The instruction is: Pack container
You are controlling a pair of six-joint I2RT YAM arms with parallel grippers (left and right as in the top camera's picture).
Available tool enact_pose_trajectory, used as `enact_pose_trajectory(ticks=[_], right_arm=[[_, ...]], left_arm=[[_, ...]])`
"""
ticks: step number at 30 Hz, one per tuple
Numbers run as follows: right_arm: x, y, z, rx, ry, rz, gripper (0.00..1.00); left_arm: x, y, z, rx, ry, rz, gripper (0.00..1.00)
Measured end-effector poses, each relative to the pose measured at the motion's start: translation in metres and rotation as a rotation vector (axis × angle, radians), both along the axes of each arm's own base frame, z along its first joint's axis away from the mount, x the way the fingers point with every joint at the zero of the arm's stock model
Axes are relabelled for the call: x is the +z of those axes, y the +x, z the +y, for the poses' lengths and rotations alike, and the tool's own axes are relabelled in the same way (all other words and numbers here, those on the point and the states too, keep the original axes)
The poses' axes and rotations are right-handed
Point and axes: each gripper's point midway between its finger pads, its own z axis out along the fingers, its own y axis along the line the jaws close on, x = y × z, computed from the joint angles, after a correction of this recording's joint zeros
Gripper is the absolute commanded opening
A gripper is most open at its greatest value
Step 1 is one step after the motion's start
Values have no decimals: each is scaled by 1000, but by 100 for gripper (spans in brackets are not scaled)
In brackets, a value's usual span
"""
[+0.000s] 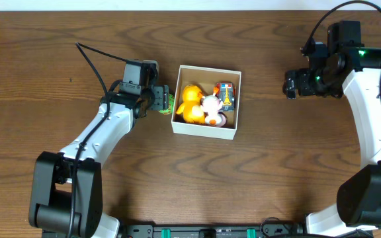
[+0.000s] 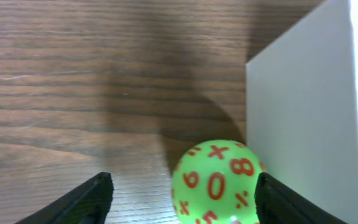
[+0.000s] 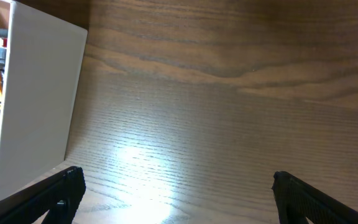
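The container (image 1: 206,132) is a square white-walled box at the table's middle. It holds a yellow duck toy (image 1: 189,104), a white and pink toy (image 1: 211,108) and a small toy car (image 1: 225,94). A green ball with orange numbers (image 2: 216,182) lies on the table against the container's left outer wall (image 2: 303,118); it also shows in the overhead view (image 1: 168,102). My left gripper (image 2: 182,199) is open above the ball, which sits close to the right finger. My right gripper (image 3: 176,193) is open and empty above bare table right of the container (image 3: 39,106).
Dark wood table (image 1: 276,172) all round. A black cable (image 1: 94,63) runs from the left arm toward the back left. The right arm stands at the far right.
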Motion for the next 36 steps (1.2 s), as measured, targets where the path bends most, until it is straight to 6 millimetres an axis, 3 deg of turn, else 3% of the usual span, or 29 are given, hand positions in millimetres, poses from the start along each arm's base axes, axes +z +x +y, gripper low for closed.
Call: enact_pose_trajectory(ticks=[13, 20, 24, 25, 33, 35, 36], right_arm=[[0, 0, 0, 0, 0, 0, 99], [0, 0, 0, 0, 0, 0, 99], [0, 0, 0, 0, 0, 0, 99], [0, 0, 0, 0, 0, 0, 99], [0, 0, 0, 0, 0, 0, 99], [0, 0, 0, 0, 0, 0, 99], [0, 0, 0, 0, 0, 0, 99]], left_arm=[[-19, -12, -4, -22, -16, 84, 65], [-17, -10, -7, -28, -31, 77, 43], [-17, -11, -8, -25, -36, 81, 9], [-16, -10, -8, -26, -36, 80, 6], [-15, -9, -7, -28, -26, 77, 9], [-14, -8, -7, -28, -27, 72, 56], [-14, -7, -7, -29, -28, 68, 58]])
